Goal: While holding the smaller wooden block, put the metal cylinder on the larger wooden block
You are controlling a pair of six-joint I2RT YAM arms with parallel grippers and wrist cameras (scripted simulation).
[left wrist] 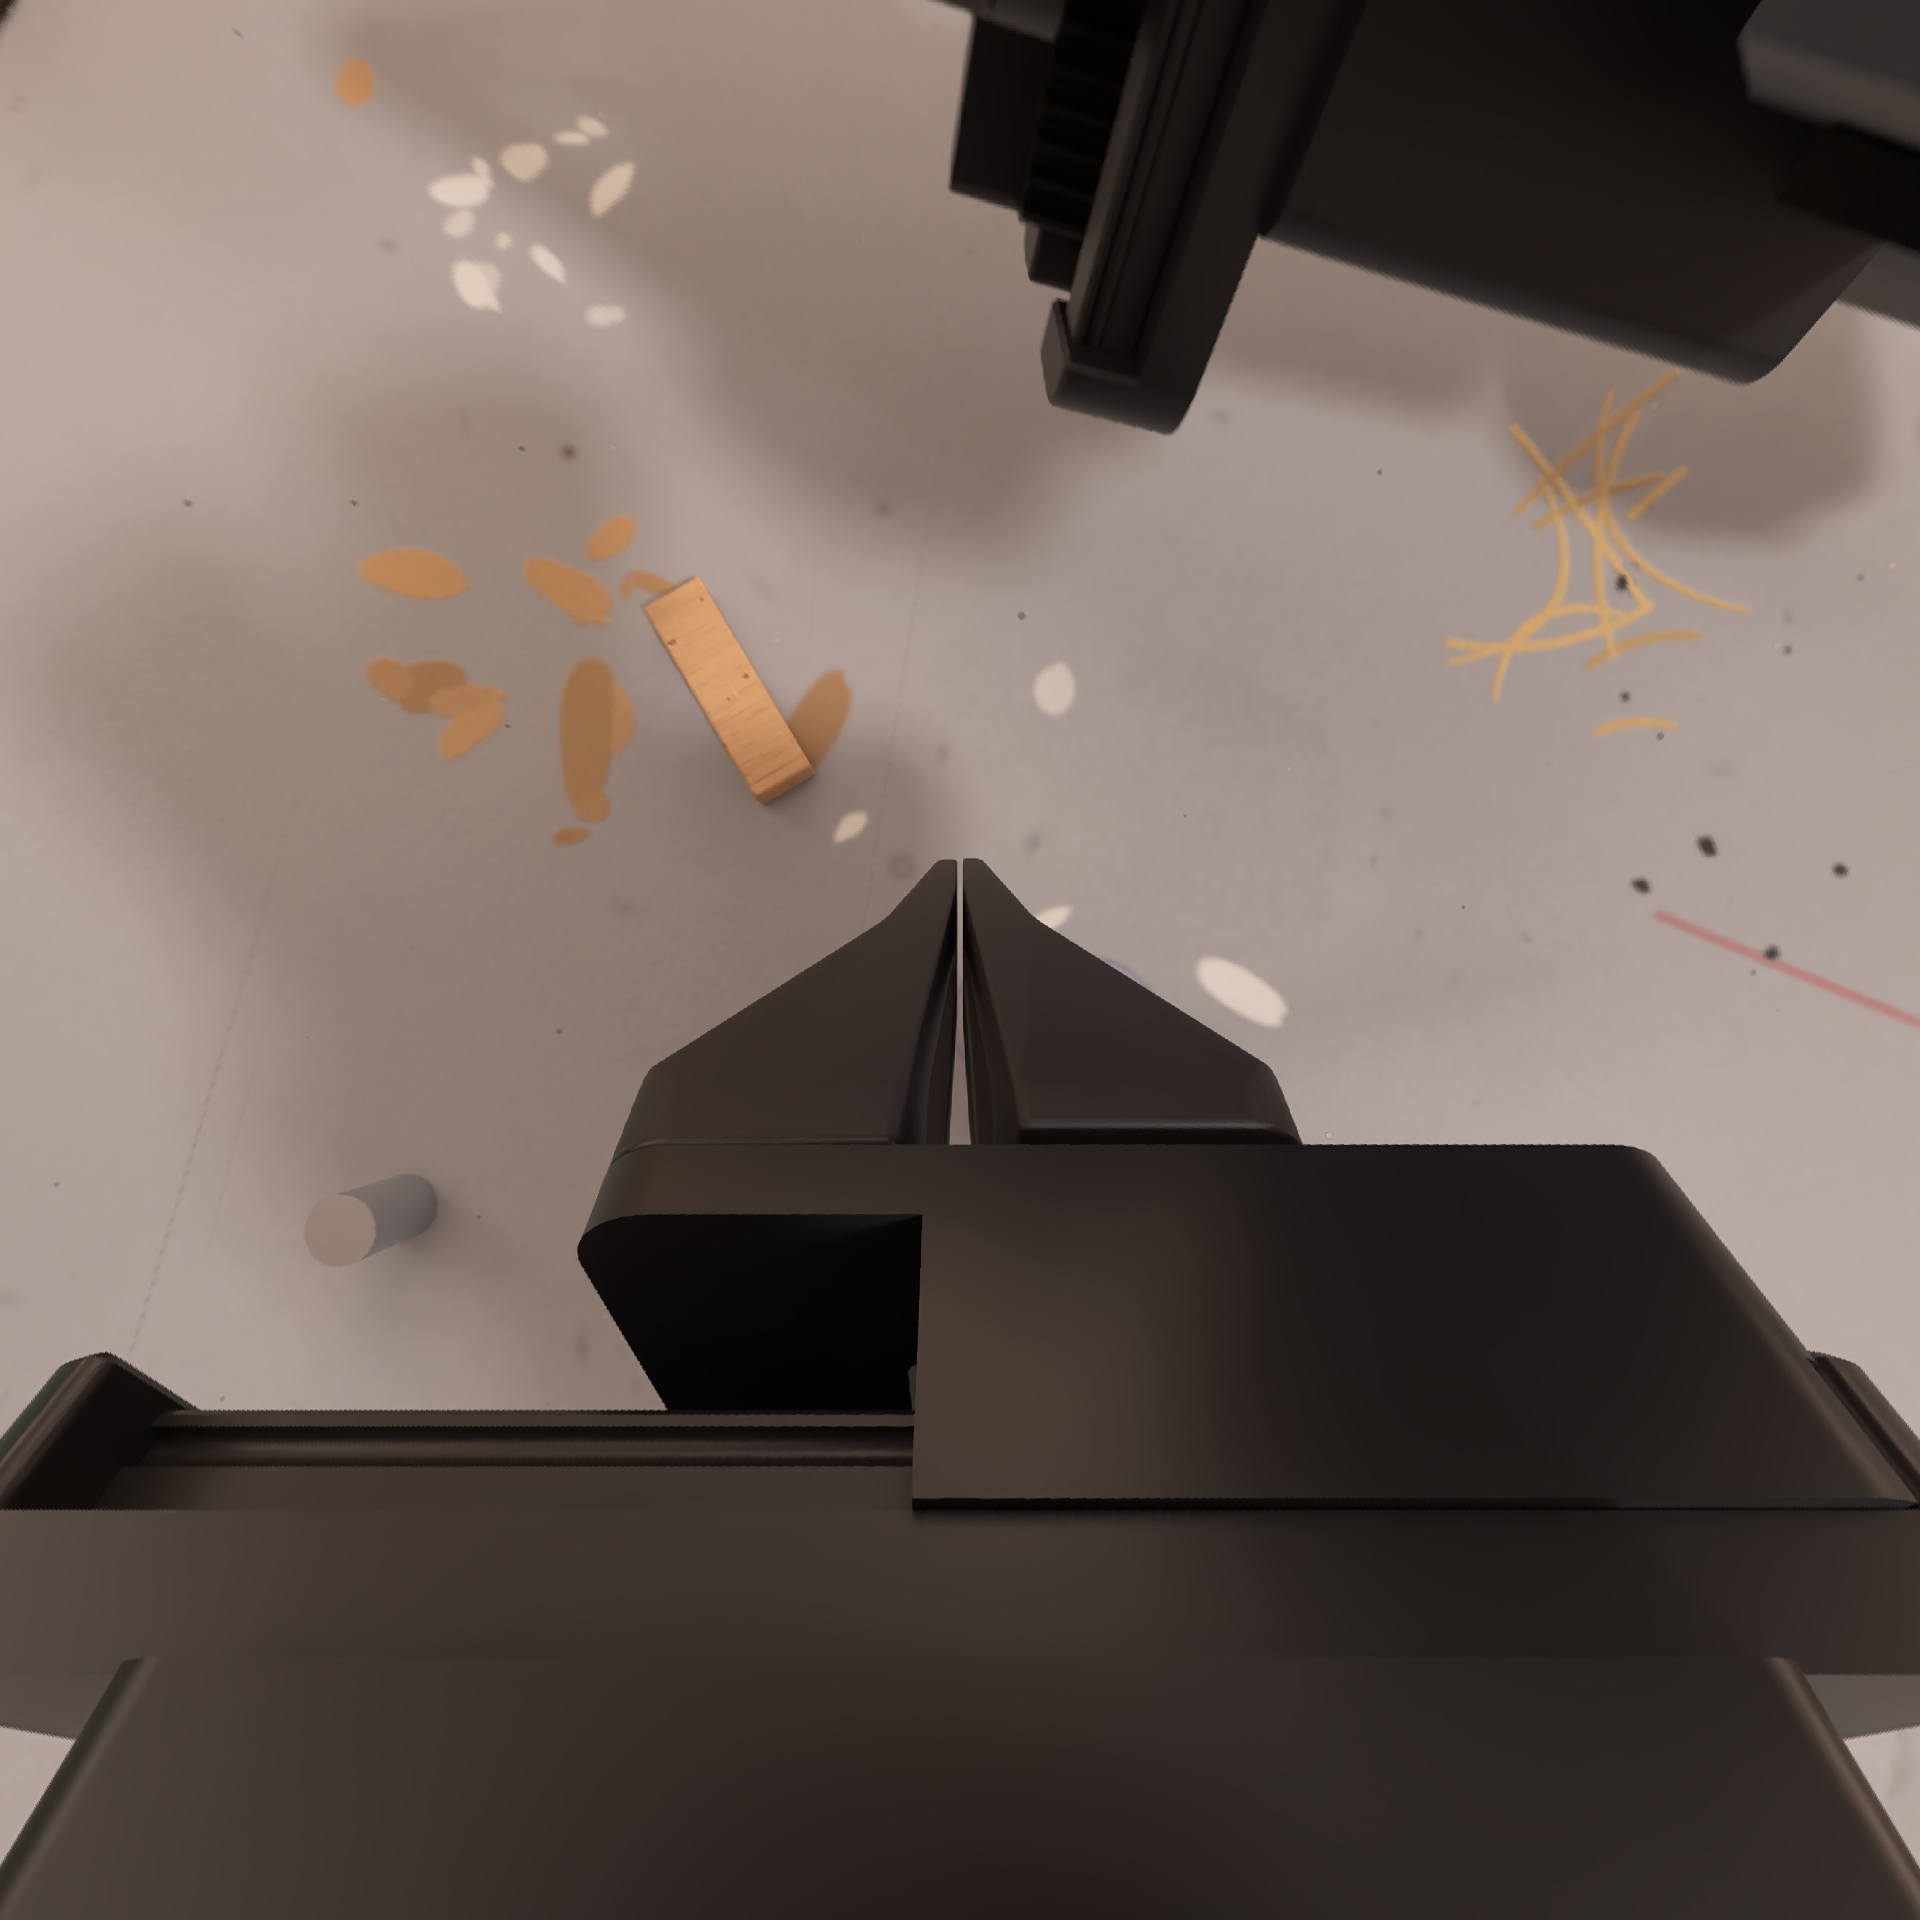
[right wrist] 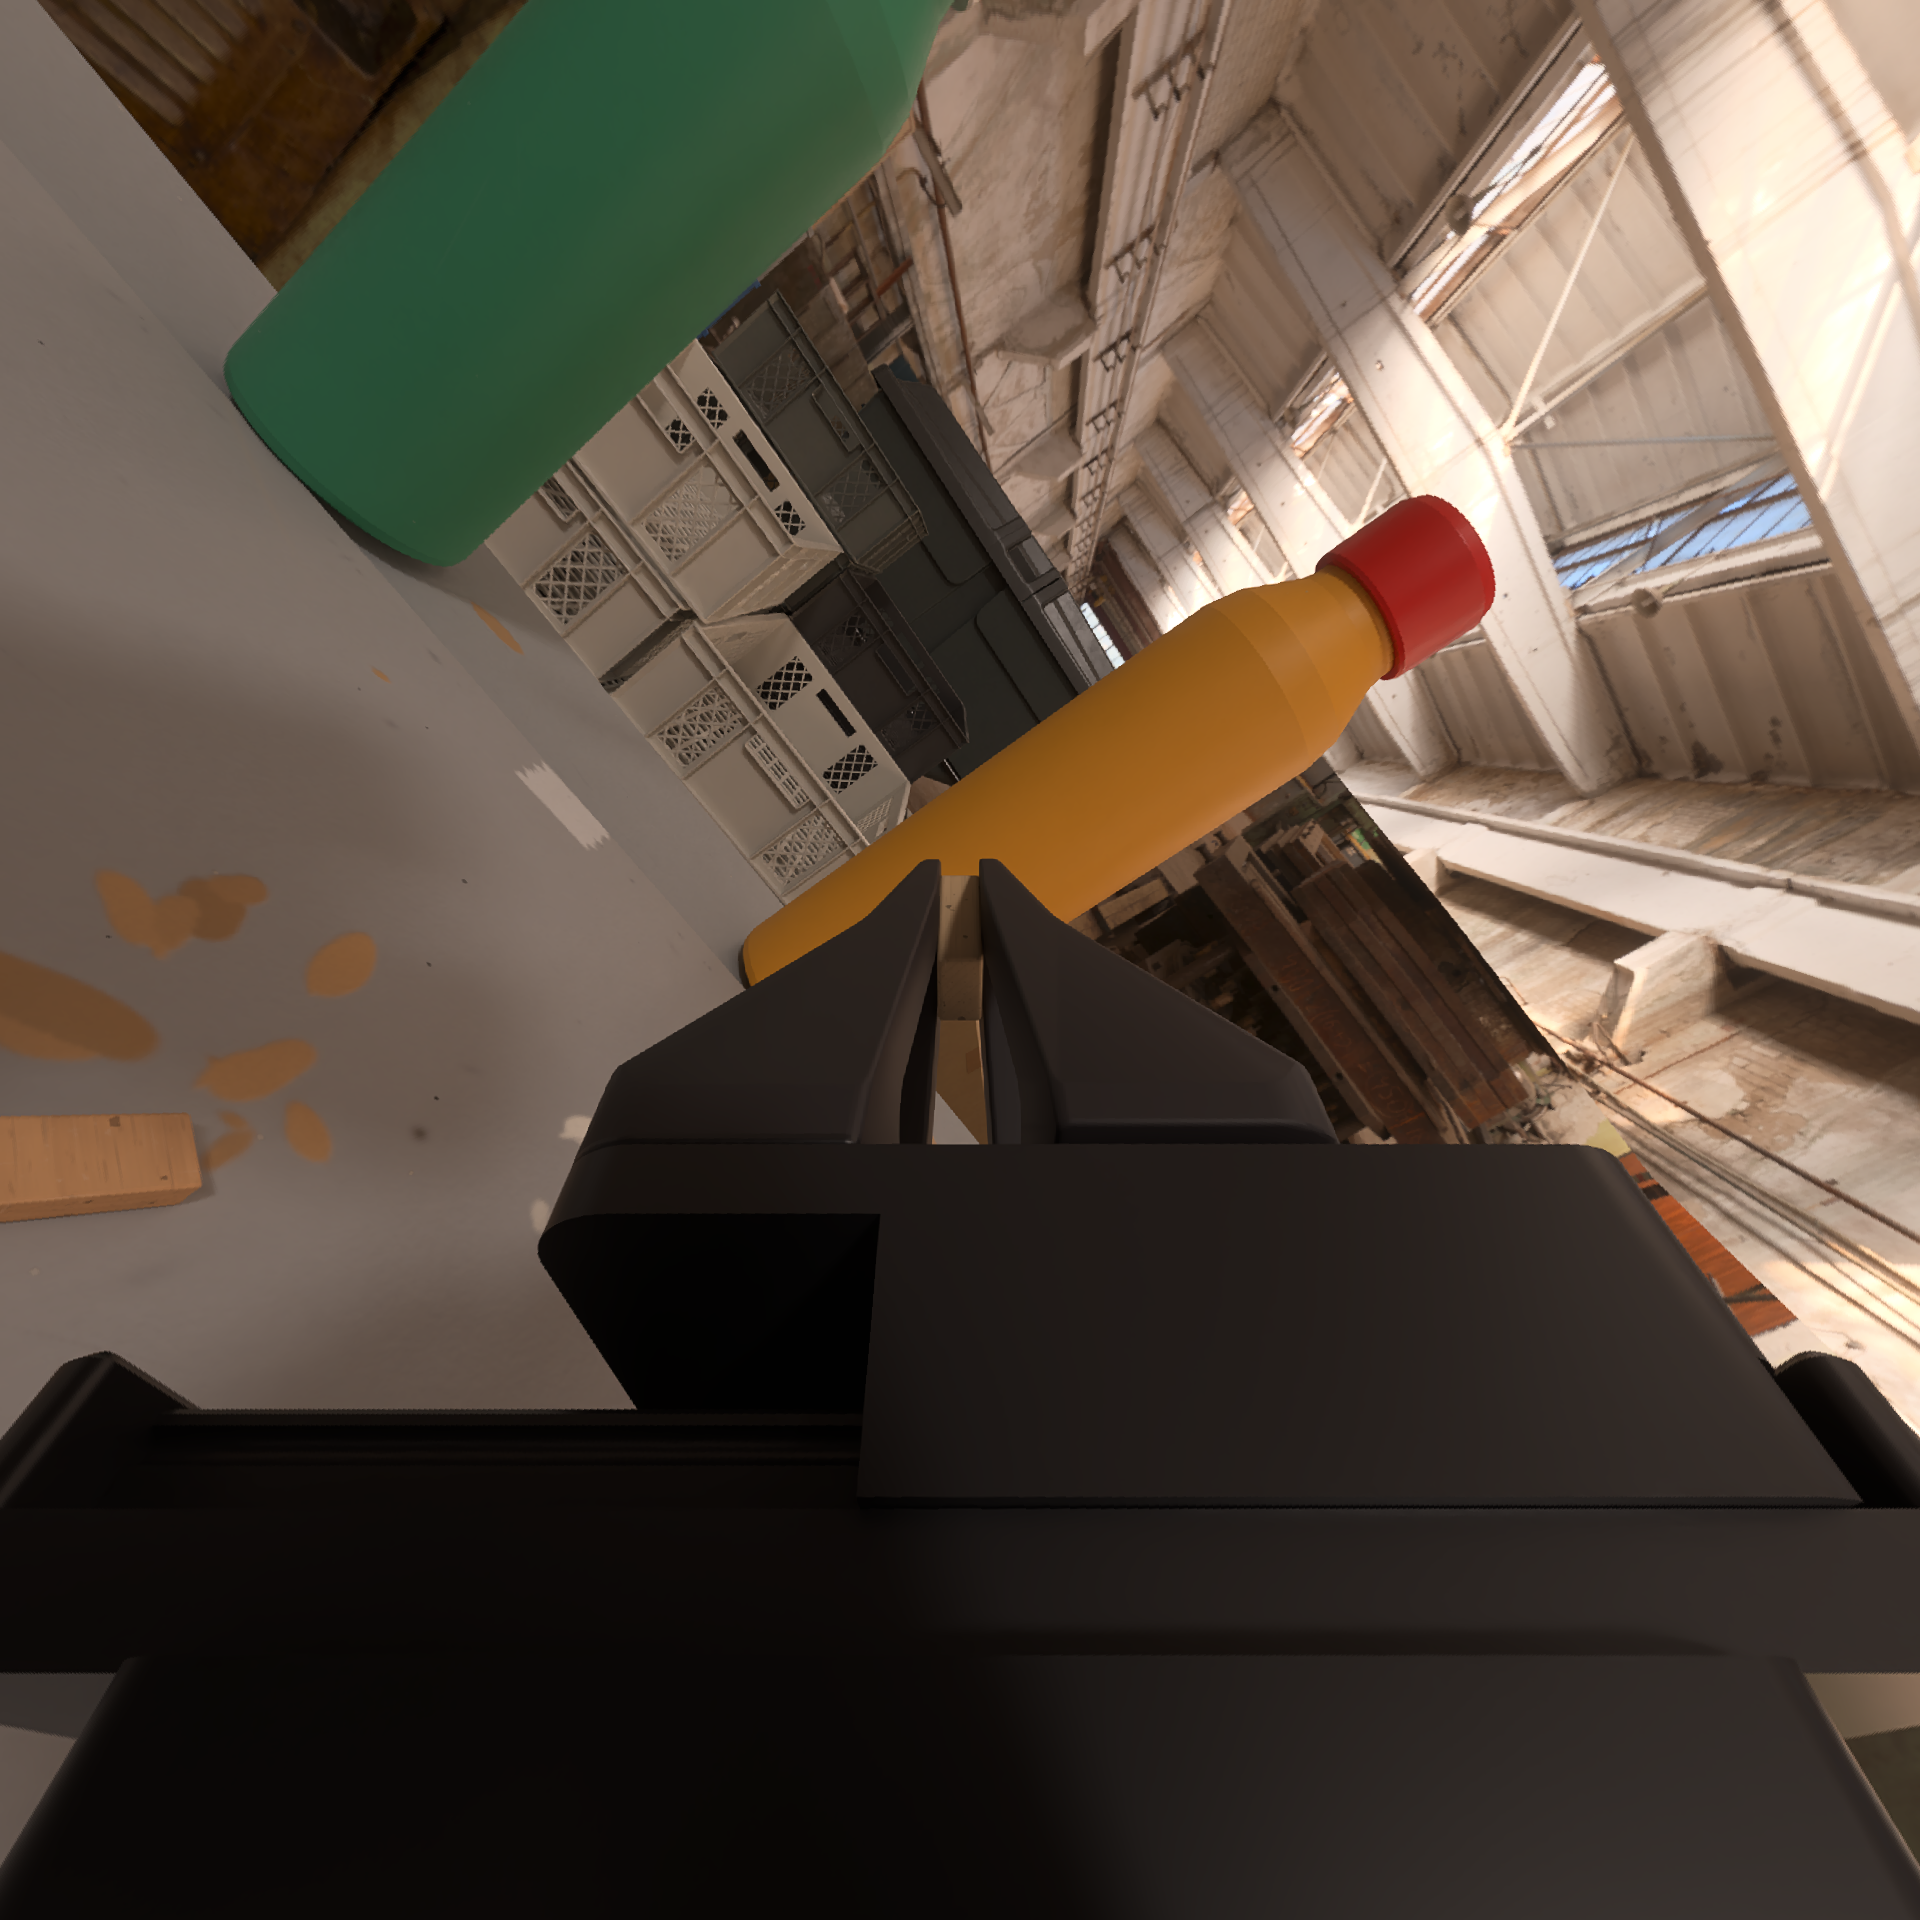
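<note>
In the left wrist view my left gripper (left wrist: pixel 960 864) is shut and empty, hanging above the grey table. The larger wooden block (left wrist: pixel 727 688) lies flat on the table ahead and to the left of it. The grey metal cylinder (left wrist: pixel 366 1218) stands on its end at the lower left, apart from the block. My right gripper (right wrist: pixel 960 868) is shut on the smaller wooden block (right wrist: pixel 960 997), a pale sliver of which shows between the fingers. The right gripper's body also shows at the top of the left wrist view (left wrist: pixel 1195 208). The larger block's end shows in the right wrist view (right wrist: pixel 94 1164).
A big green container (right wrist: pixel 561 260) and an orange bottle with a red cap (right wrist: pixel 1122 758) stand at the table's edge ahead of the right gripper. Tan and white stains and scratch marks (left wrist: pixel 1590 561) mark the table top (left wrist: pixel 1351 831). Stacked crates stand beyond the table.
</note>
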